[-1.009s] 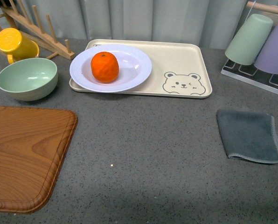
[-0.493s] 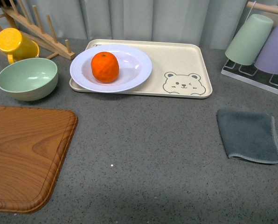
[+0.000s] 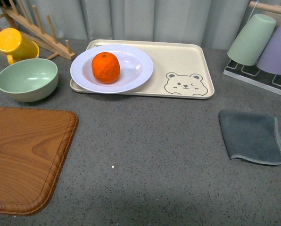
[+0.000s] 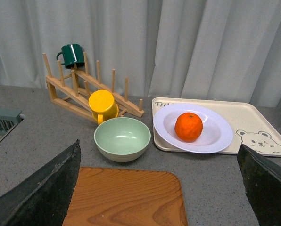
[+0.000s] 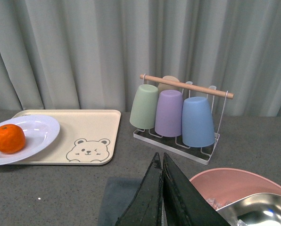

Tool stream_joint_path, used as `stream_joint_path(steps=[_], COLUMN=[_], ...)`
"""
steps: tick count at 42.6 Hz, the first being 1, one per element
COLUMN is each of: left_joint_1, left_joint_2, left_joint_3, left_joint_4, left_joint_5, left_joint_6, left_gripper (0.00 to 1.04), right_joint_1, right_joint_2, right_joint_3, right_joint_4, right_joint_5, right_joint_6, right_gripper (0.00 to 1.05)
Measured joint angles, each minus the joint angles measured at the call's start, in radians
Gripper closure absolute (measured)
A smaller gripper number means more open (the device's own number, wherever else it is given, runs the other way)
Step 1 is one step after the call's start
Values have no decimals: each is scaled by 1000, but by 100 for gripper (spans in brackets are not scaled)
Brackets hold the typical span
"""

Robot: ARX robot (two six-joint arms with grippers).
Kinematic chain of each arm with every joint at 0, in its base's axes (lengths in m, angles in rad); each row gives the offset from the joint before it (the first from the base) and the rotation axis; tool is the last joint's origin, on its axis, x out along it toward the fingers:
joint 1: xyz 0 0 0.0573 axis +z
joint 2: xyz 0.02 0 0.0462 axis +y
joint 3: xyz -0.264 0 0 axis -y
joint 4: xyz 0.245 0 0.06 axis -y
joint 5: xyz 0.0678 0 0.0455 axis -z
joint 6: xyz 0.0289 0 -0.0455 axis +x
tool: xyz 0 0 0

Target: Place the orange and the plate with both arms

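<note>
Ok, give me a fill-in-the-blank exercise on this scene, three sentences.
1. The orange sits in the white ____.
2. The plate rests on the beige tray printed with a ____ face.
3. The left end effector is open; the right end effector is ____.

Missing words: plate; bear; shut

Partial letters "TA" on the tray point(image 4: 253, 123).

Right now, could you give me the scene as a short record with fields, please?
orange: orange sits in the plate
plate: plate rests on the bear tray, overhanging its near left edge
left gripper: left gripper open, holding nothing
right gripper: right gripper shut, holding nothing
nearby: green bowl, cutting board, grey cloth
</note>
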Motion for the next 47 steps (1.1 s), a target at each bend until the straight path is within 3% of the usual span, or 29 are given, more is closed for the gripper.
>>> stream_joint_path(steps=[7,9,15,30,47], left_joint_1=[0,0,0,0,0], left_joint_2=[0,0,0,0,0], left_joint_3=[0,0,0,0,0], left_joint_4=[0,0,0,0,0], left_joint_5=[0,0,0,0,0], left_joint_6=[0,0,0,0,0], left_gripper=[7,7,7,7,7], right_joint_1=[-1,-1,-1,-2,-2], right_joint_2=[-1,-1,-1,-1,-1], right_joint_3=[0,0,0,0,0], right_joint_4=[0,0,0,0,0], right_joint_5=[0,0,0,0,0], right_joint_6=[0,0,0,2,1], right_gripper=[101,94,60,7,9])
